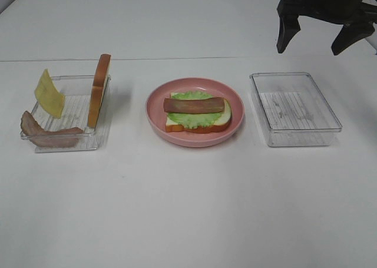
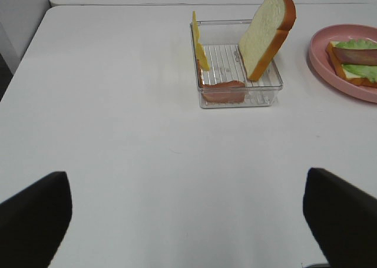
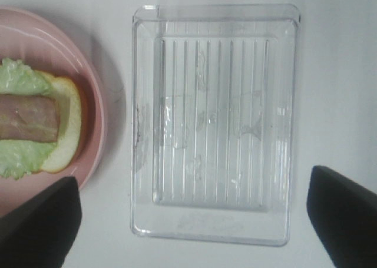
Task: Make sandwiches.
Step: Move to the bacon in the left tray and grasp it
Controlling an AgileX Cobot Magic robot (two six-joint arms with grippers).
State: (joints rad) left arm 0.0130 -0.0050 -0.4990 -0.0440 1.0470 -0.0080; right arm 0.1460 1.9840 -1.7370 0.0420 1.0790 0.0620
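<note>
The sandwich stack (image 1: 197, 112) lies on the round pink plate (image 1: 194, 142) in the middle: one bread slice, a lettuce leaf (image 1: 191, 118) and a bacon strip (image 1: 194, 105) on top. In the left clear tray (image 1: 76, 143) a second bread slice (image 1: 100, 90) stands on edge, a yellow cheese slice (image 1: 49, 93) leans on the wall, and another bacon strip (image 1: 47, 136) lies at the front. My right gripper (image 1: 311, 48) hangs open high above the empty right tray (image 1: 294, 139). My left gripper (image 2: 188, 221) is open over bare table, well short of the left tray (image 2: 238, 100).
In the right wrist view the empty ribbed tray (image 3: 215, 123) lies straight below, with the plate's edge (image 3: 97, 121) and sandwich end (image 3: 35, 126) beside it. A seam between two white tables (image 1: 177, 58) runs behind the trays.
</note>
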